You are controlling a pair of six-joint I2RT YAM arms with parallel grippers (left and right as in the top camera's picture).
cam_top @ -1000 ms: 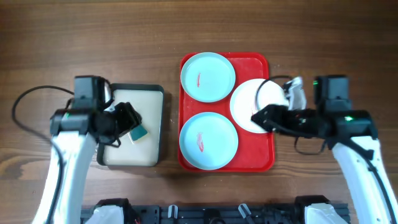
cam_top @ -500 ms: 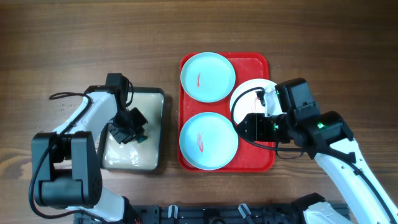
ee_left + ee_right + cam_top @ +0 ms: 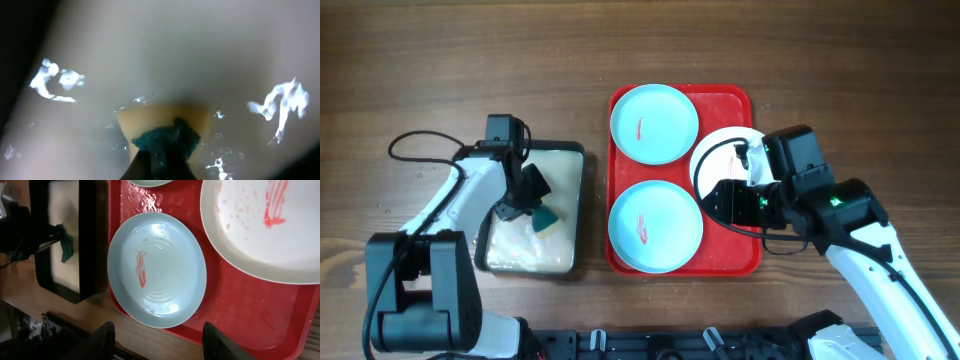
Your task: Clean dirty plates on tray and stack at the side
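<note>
While the right gripper (image 3: 161, 342) hangs with fingers spread wide over the red tray (image 3: 732, 103), the left gripper (image 3: 532, 200) is clamped on a teal-and-yellow sponge (image 3: 162, 131) (water beads around it) in the beige tray (image 3: 520, 255). On the red tray lie the near blue plate (image 3: 655, 227), the far blue plate (image 3: 654, 123) and the white plate (image 3: 260, 225), each red-smeared.

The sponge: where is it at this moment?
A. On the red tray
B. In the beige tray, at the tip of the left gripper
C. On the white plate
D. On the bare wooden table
B: the overhead view shows the sponge over the beige tray, right at the tip of the left gripper and well apart from the red tray.
</note>
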